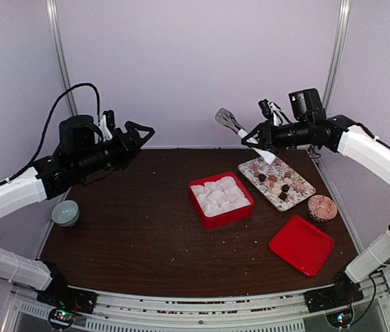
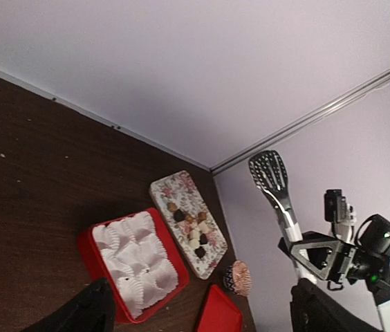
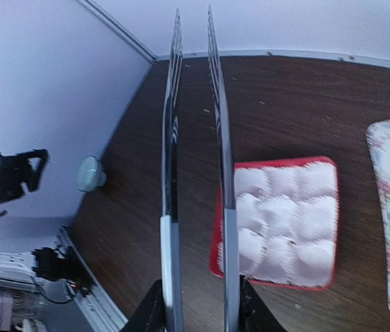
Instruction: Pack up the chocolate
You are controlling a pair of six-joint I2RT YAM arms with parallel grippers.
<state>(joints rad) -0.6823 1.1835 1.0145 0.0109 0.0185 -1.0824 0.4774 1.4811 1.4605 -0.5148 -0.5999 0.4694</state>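
Lid lies at lower right of the top view, nearest the bases. Past it, mid-frame, the red box holds white paper cups that look unfilled. The chocolate sits on the floral tray just right of the box. Farthest, upper right, the right gripper clenches tongs; the left gripper gapes, holding nothing. Likely risks: a tiny lump squirting from the slotted blades if pinched off-centre, or a flimsy cup getting crushed.

High rear overview, two raised oblique wrist views; red box common.
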